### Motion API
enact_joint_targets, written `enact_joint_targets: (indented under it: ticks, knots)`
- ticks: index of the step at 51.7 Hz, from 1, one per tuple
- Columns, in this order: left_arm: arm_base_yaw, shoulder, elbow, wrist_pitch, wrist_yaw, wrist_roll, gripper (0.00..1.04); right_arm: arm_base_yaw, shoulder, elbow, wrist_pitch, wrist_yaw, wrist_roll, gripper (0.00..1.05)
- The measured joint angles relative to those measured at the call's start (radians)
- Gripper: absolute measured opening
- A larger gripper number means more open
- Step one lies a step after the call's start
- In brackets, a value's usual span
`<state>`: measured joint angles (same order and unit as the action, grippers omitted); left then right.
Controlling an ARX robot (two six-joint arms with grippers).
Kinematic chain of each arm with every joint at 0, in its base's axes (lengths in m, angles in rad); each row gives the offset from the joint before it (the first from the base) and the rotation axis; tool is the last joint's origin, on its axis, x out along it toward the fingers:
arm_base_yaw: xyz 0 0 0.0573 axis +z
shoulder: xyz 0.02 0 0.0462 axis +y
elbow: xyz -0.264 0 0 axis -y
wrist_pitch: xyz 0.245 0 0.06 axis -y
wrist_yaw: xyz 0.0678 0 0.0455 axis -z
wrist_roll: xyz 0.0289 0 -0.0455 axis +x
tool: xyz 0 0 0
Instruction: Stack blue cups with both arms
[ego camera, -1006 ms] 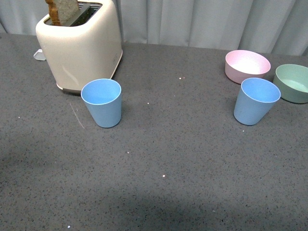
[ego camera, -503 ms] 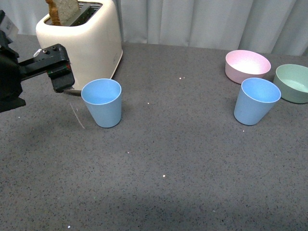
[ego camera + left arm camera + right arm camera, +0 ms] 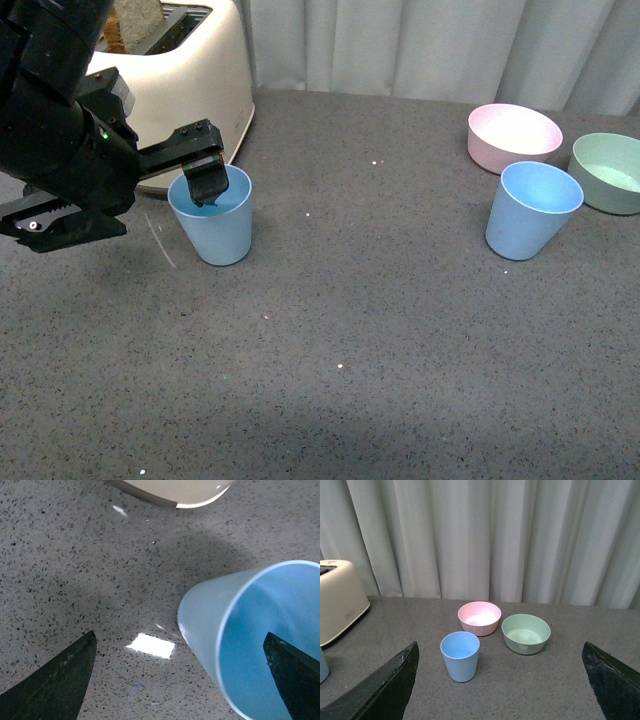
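Two light-blue cups stand upright on the grey counter. The left cup [image 3: 215, 235] [image 3: 260, 630] is in front of the toaster. My left gripper [image 3: 160, 208] [image 3: 180, 637] is open and straddles the cup's left wall: one finger [image 3: 207, 182] dips into the mouth, the other is outside it. The right cup [image 3: 530, 215] [image 3: 461, 657] stands by the bowls. My right gripper [image 3: 500, 646] is open and empty, well back from that cup, and it does not show in the front view.
A cream toaster [image 3: 175, 90] [image 3: 340, 605] with a slice of bread stands at the back left, just behind the left cup. A pink bowl [image 3: 514, 137] [image 3: 479, 617] and a green bowl [image 3: 610, 172] [image 3: 525, 632] sit behind the right cup. A grey curtain closes the back.
The left arm came in from the left edge and moved right and down to the left cup, so one finger now hangs in its mouth. Both cups stayed put.
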<state>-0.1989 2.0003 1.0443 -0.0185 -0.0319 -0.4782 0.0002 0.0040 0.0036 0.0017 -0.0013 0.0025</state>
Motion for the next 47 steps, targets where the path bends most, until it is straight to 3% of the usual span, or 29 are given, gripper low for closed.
enact_joint_targets:
  ticks: [6,9,31,47]
  knots:
    - [-0.001,0.031,0.026,-0.028,-0.003,-0.021,0.95,0.000,0.000,0.000,0.000,0.000,0.000,0.95]
    - [-0.003,0.055,0.050,-0.058,0.001,-0.033,0.81,0.000,0.000,0.000,0.000,0.000,0.000,0.95]
    - [-0.024,0.072,0.089,-0.139,0.025,-0.086,0.04,0.000,0.000,0.000,0.000,0.000,0.000,0.95]
    - [-0.163,0.072,0.235,-0.241,0.021,-0.102,0.04,0.000,0.000,0.000,0.000,0.000,0.000,0.95]
